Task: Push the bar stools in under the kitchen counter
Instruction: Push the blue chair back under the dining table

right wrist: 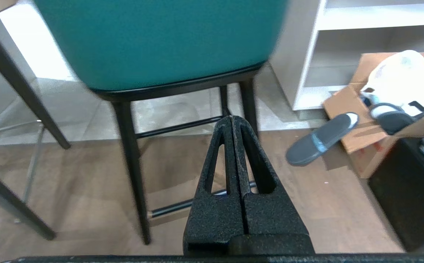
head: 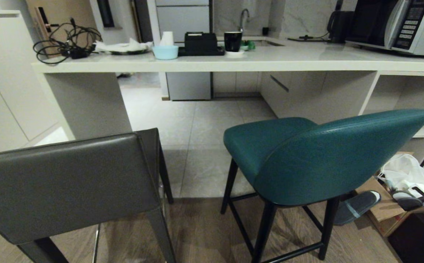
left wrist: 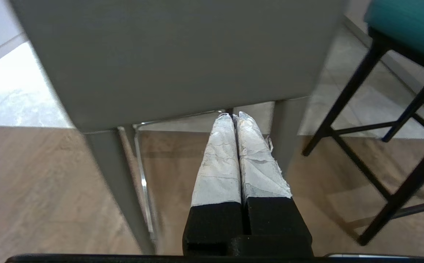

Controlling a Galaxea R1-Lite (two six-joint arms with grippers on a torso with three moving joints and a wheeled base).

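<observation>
Stools standing clear of the kitchen counter, both grippers closed and empty.

Grey stool (head: 66, 182) at near left, square backrest toward the camera, on the wood floor short of the counter's pale stone surface (head: 270, 58); teal stool (head: 307, 157) at right, curved backrest angled, seat not yet under the slab, near the open white shelves (head: 409, 106). Left gripper (left wrist: 232, 116) low behind the grey backrest, taped fingers (left wrist: 219, 160) pressed together, gripping nothing. Right gripper (right wrist: 232, 118) behind the teal stool, black fingers (right wrist: 255, 160) likewise pressed together on nothing. Slipper (head: 358, 206) and cardboard box (head: 383, 208) on the floor at right.
</observation>
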